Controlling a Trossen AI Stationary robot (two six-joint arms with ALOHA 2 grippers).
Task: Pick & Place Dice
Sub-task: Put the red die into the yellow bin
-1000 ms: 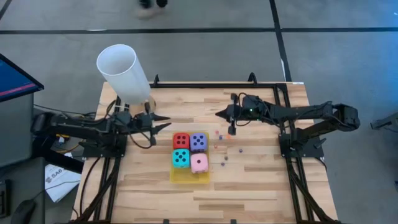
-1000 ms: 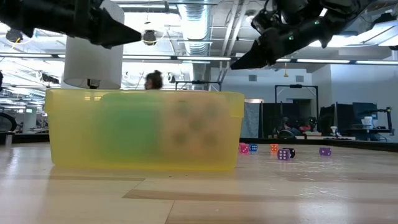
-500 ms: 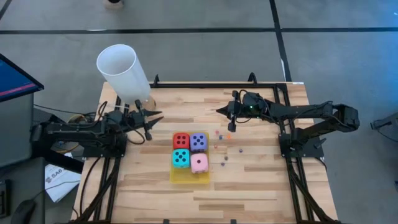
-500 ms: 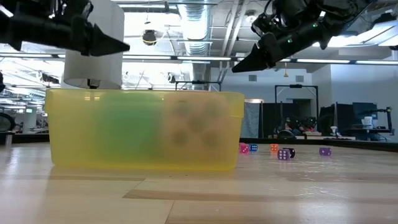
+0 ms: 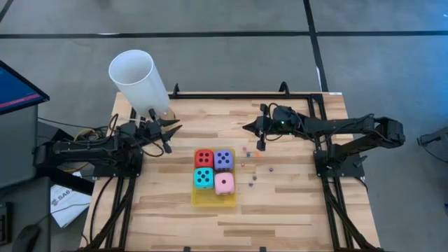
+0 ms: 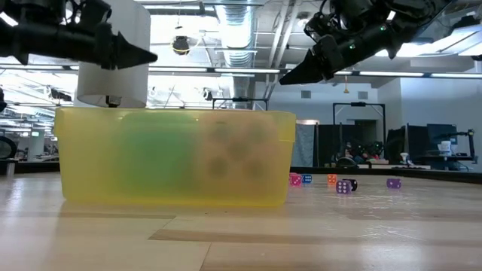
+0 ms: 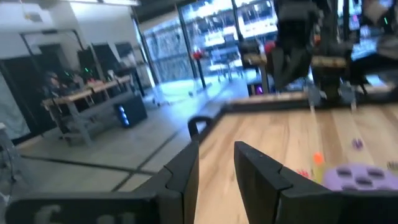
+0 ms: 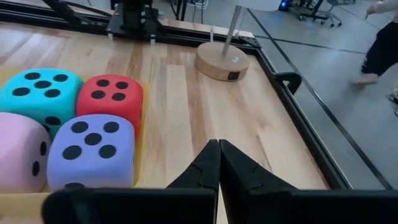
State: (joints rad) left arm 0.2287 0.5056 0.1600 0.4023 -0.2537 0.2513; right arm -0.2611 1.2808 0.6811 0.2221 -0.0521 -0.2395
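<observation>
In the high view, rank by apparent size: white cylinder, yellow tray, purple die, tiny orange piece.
1. White cylinder, though it stands tall, nearer the camera.
2. Yellow tray, mostly hidden under dice, so unsure against the cylinder.
3. Purple die.
4. Tiny orange piece.

I see a red foam cube (image 5: pixel 204 158), a purple one (image 5: pixel 223 159), a cyan one (image 5: pixel 203 178) and a pink one (image 5: pixel 224 184), all with dark pips, in a translucent yellow plastic tray (image 6: pixel 175 158) on my pale wooden counter (image 5: pixel 294 203).
</observation>
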